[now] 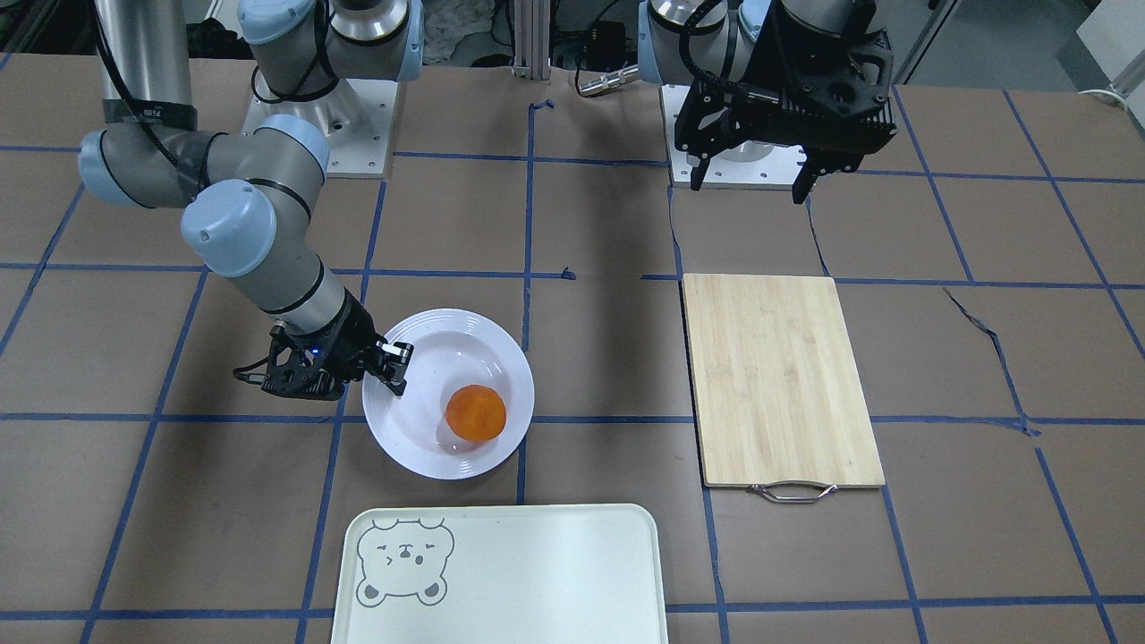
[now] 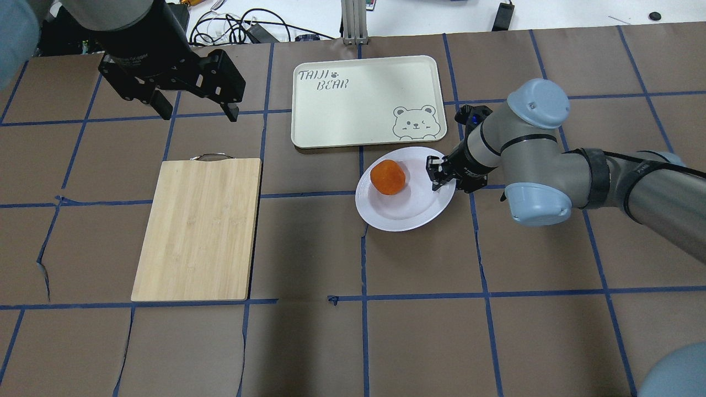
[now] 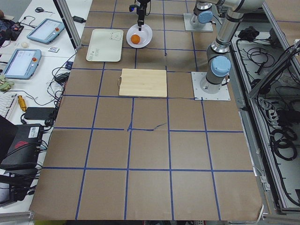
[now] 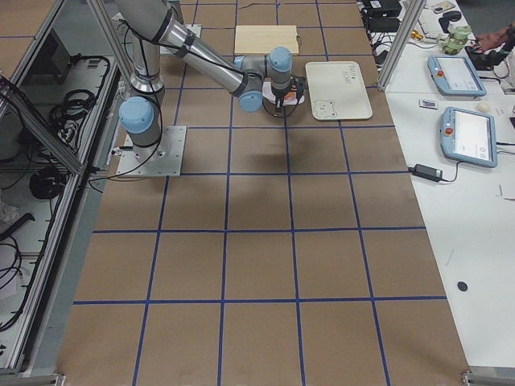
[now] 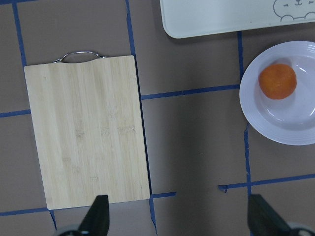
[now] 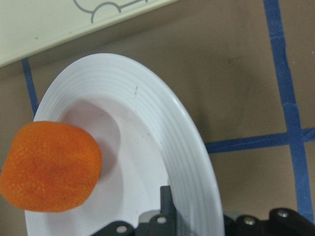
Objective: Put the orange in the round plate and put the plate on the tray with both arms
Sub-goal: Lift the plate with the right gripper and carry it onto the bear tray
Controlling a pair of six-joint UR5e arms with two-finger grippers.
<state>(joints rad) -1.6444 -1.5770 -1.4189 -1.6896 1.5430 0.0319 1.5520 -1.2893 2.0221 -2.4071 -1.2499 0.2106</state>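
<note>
Orange (image 1: 475, 412) in plate (image 1: 420, 447), right gripper (image 1: 394, 368) at its rim
Plate lies just beside the tray (image 1: 537, 572), not on it; right jaws pinch the rim across from the orange. Left gripper (image 1: 751, 182) hangs spread wide, well apart, beyond the board (image 1: 778, 376)

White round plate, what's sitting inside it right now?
A small bright orange fruit lies off-centre in the well of the glossy white plate. The right end effector grips the rim. The well's surface beneath the fruit is hidden.
</note>
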